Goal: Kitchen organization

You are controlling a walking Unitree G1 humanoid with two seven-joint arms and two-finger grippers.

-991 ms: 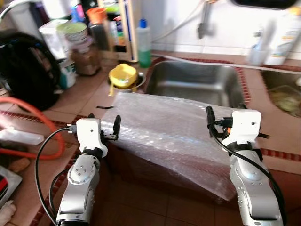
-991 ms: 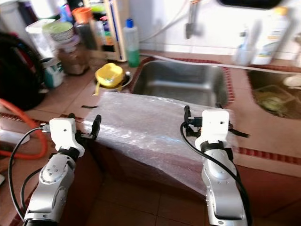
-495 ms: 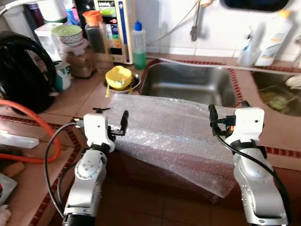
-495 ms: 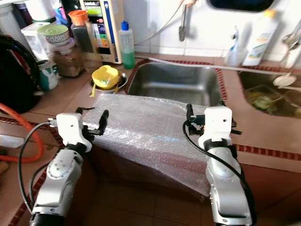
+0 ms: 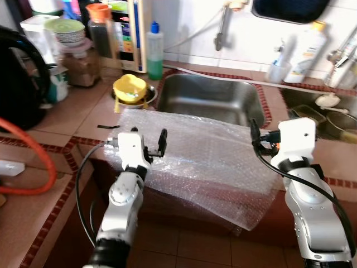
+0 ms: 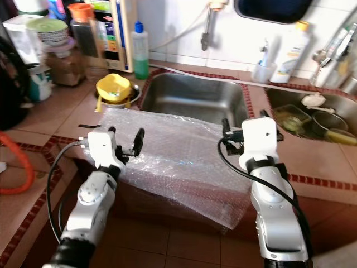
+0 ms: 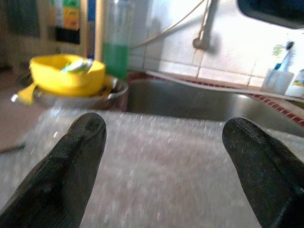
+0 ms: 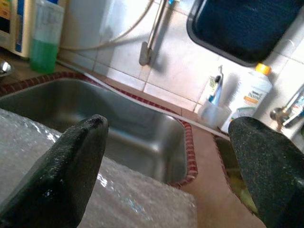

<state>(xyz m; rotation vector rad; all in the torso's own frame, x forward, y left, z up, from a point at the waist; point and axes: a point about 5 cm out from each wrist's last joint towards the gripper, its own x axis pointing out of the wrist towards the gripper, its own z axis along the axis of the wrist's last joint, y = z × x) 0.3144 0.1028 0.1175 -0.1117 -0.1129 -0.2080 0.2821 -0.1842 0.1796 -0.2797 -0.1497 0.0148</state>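
A sheet of bubble wrap [image 5: 201, 153] lies on the tiled counter in front of the steel sink [image 5: 207, 99] and hangs over the counter's front edge. My left gripper [image 5: 148, 138] hovers open just above the wrap's left part, and its fingers [image 7: 71, 156] stand wide apart with nothing between them. At the wrap's right edge, by the sink's near right corner, my right gripper [image 5: 272, 124] is open too. Its fingertips [image 8: 78, 152] point across the sink toward the tiled wall.
A yellow bowl in a steel dish [image 5: 131, 89] sits left of the sink, with a green soap bottle [image 5: 154, 50] behind it. Jars [image 5: 78, 56] and a black kettle [image 5: 17, 84] crowd the back left. An orange hose [image 5: 33, 173] loops at left. A second basin with dishes [image 5: 329, 120] lies right.
The camera has shifted right, so the second basin shows more. My left gripper has moved in from the wrap's left edge to above the sheet. The right gripper has risen a little.
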